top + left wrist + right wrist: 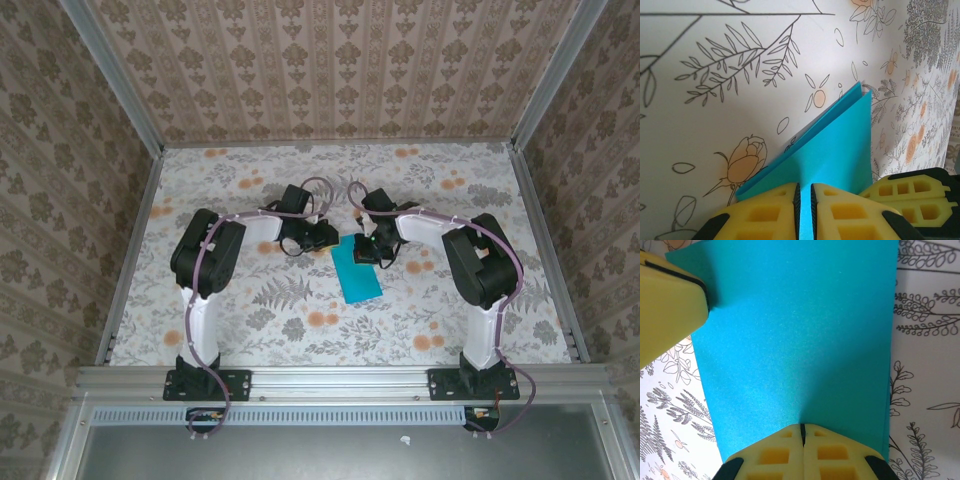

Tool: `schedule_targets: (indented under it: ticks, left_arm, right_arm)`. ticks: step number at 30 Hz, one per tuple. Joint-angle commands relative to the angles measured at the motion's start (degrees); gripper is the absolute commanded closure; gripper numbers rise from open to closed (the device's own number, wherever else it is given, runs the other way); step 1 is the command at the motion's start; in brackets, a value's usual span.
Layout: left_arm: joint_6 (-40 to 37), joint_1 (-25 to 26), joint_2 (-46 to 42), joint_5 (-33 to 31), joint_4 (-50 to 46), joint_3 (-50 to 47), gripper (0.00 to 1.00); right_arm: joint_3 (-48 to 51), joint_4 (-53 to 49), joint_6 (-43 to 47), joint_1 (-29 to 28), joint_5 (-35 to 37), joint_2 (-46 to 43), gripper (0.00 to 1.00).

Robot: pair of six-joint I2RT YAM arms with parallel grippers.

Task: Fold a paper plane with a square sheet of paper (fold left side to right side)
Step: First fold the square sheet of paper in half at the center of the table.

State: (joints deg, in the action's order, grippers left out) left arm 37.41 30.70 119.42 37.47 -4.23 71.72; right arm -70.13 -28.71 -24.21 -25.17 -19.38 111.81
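Scene: A bright blue sheet of paper [360, 272] lies at the centre of the overhead frame on a flower-printed worktop [250, 310], between two robot arms whose tips meet near its upper edge.

Paper: From above it reads as an upright rectangle rather than a square. The left wrist view shows stacked layers rising to a point at right of centre, so it appears to be doubled over already.

Left gripper [805, 212]: At the bottom of its own view the yellow fingers [765, 215] stand slightly apart over the sheet, with a strip of blue showing in the slit between them. That edge of the paper is lifted off the worktop.

Right gripper [801, 450]: At the bottom centre of its own view the fingers are clenched tight together over the face of the paper. Whether they nip the sheet or only press on it cannot be told.

Step in hand: By the look of it, this is the first fold, left side carried over to right, with the crease not yet flattened.

Next move: It likely calls for squaring the free edges one on the other. The lifted layers would then be pressed flat along the fold, with one gripper pinning the sheet so it does not slide.
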Motion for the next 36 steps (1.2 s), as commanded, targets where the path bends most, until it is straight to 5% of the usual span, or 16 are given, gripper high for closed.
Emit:
schedule_targets:
  ticks: [1, 17, 36]
  left_arm:
    - [-3.21, -1.96, -0.56, -6.62, 0.7, -0.79, 0.83]
    - [-2.67, 2.81, -14.41, -6.98, 0.94, -11.01, 0.81]
    - [3.72, 7.89, -8.08, -5.07, 8.32, -12.98, 0.82]
  right_arm:
    - [3.51, -5.14, -1.05, 0.38, 6.22, 3.15, 0.98]
    - [3.06, -4.95, -2.16, 0.38, 5.84, 3.15, 0.99]
    - [1.92, -6.1, -1.75, 0.38, 6.02, 3.85, 0.99]
